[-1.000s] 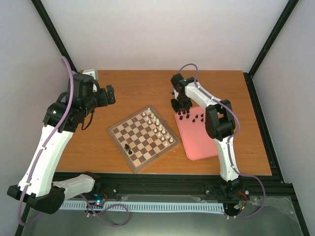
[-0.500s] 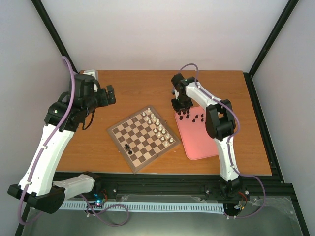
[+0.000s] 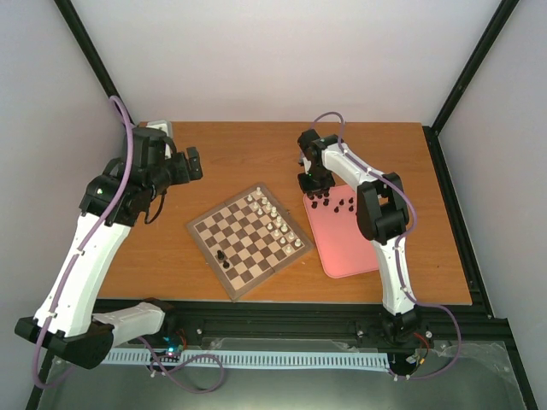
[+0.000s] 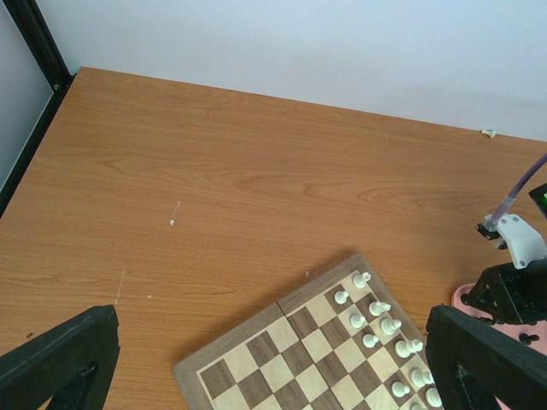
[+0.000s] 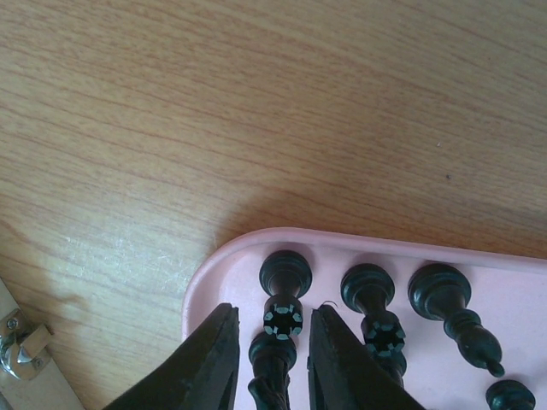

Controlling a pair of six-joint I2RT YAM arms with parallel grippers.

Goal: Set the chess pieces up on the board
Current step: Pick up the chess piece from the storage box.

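The board [image 3: 248,241] is a wooden square of dark and cream checks with a brown rim, lying skewed on the wood-grain table [image 3: 239,149]. Small turned black pieces [image 5: 372,307] stand clustered at the far, rounded corner of the smooth pink tray [image 3: 349,249] just right of the board — glossy, knobbed, round-based. Two black pieces stand on the board's near side, and cream pieces [image 3: 275,220] line its right edge.

The right arm reaches forward with its wrist bent down. The right gripper [image 5: 273,363] straddles a crowned piece [image 5: 282,320], jaws parted with slim gaps either side.

The left arm is raised, elbow high. The left gripper [image 4: 272,342] is spread wide, holding nothing.
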